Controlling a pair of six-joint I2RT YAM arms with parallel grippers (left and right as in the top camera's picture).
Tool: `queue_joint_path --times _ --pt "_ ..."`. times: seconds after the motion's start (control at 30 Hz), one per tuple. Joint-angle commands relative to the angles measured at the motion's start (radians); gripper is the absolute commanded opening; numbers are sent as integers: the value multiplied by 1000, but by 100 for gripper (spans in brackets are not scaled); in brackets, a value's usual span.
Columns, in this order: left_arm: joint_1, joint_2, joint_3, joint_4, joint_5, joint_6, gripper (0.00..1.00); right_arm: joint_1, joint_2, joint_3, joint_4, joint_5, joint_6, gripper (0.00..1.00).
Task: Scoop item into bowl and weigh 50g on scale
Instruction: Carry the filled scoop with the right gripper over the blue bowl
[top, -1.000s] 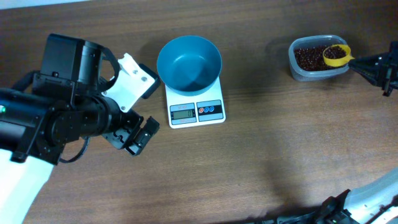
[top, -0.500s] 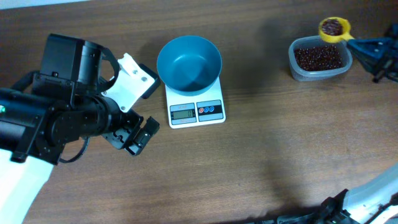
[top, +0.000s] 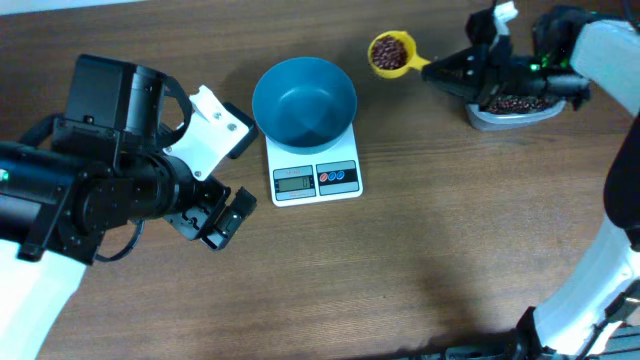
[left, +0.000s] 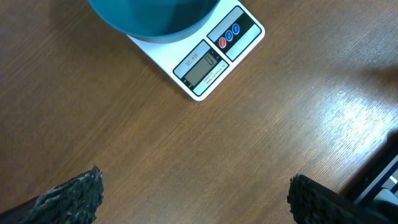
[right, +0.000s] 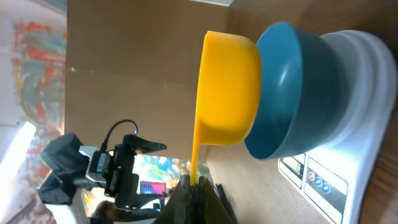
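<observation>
The teal-blue bowl (top: 304, 100) stands empty on the white scale (top: 316, 178), whose display reads 0. My right gripper (top: 447, 70) is shut on the handle of a yellow scoop (top: 390, 53) filled with red-brown beans, held in the air just right of the bowl. More beans (top: 515, 102) lie in the clear tub (top: 512, 115) under the right arm. In the right wrist view the scoop (right: 229, 90) is beside the bowl (right: 292, 87). My left gripper (top: 222, 215) is open and empty, left of the scale; the scale (left: 211, 59) shows in its view.
The brown wooden table (top: 450, 230) spreads right of and in front of the scale. The left arm's black body (top: 100, 180) fills the left side. The right arm's white link (top: 610, 60) reaches in from the right edge.
My right gripper has lifted the filled scoop out of the tub and carried it left across the table to beside the bowl. The left arm has not moved.
</observation>
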Motion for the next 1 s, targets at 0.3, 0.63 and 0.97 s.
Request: queue_joint_path --times 0.3,0.63,0.97 --pt "4 -6 15 2 14 -13 99 196 9 2 235 -22 159 4" --pt "4 -6 14 2 14 -13 99 261 9 2 293 237 -42 4" --pt "4 -6 14 2 14 -13 99 260 9 3 449 194 -42 4"
